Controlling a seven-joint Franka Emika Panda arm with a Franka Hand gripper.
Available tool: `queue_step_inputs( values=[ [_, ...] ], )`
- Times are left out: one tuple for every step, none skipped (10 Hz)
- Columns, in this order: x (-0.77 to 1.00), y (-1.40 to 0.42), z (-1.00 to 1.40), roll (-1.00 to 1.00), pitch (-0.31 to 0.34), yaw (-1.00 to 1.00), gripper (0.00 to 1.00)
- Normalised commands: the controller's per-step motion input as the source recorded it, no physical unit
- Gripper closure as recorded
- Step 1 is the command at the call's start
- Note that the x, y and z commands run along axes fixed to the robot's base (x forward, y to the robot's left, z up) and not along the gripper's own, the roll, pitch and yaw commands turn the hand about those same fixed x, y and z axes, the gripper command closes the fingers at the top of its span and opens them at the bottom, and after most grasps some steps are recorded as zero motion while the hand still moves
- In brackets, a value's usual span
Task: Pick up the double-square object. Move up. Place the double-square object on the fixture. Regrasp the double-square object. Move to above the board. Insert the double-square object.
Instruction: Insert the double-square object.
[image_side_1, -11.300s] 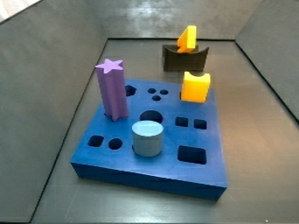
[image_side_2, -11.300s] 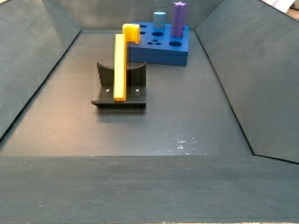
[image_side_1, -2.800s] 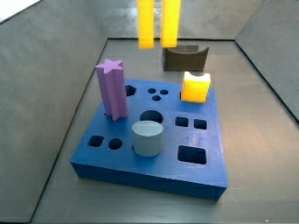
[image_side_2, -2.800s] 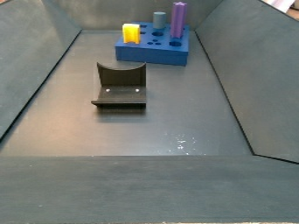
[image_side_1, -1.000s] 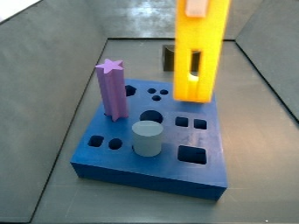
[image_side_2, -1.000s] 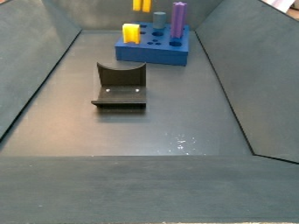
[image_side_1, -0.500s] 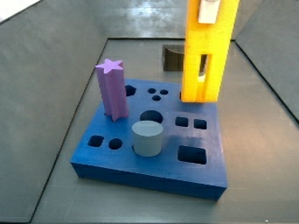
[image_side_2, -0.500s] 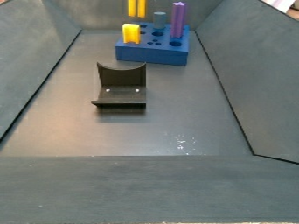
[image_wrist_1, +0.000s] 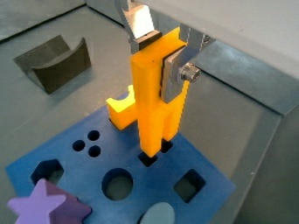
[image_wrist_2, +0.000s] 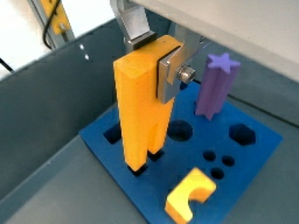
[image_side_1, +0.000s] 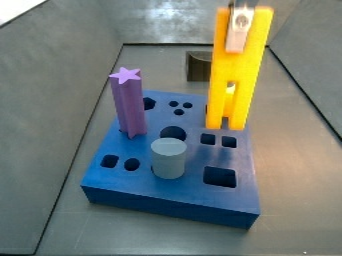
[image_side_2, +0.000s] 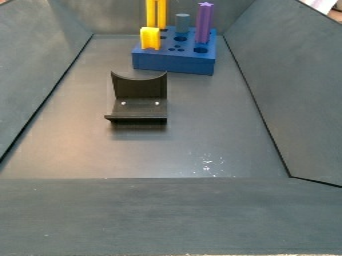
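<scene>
Now the gripper (image_wrist_1: 163, 54), above the board (image_wrist_1: 216, 171), has its jaws clamped on the peg's (image_wrist_1: 156, 98) top; the peg hangs upright, its legs just above the paired square holes. Judging by this, keep it plumb and press straight down. Block (image_wrist_2: 191, 195) and star post (image_wrist_2: 214, 86) stand near; the fixture (image_side_2: 138, 97) lies well apart

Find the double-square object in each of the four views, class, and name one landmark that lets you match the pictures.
Wrist view: the double-square object stands upright mid-frame, clamped in the gripper, legs down at the board.
Wrist view: the object is centre-left, upright over the board's edge.
Side view: it rises at upper right.
Side view: it is small at top centre.
Shared landmark: the purple star post.
</scene>
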Motion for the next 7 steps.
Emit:
queue_step_inputs(
  values=[
    [0.13,0.03,-0.01,-0.01,0.090,0.00,1.00],
    [0.11,0.00,-0.11,0.05,0.113,0.00,1.00],
    [0.03,-0.19,-0.44,0.32,0.144,0.00,1.00],
    [0.00,-0.09,-0.40,0.19,0.056,0.00,1.00],
    [0.00,0.00,0.00,-0.02,0.003,0.00,1.00],
    [0.00,0.00,0.00,0.01,0.000,0.00,1.00],
    [0.00,-0.28,-0.12,0.30,0.020,0.00,1.00]
  ],
)
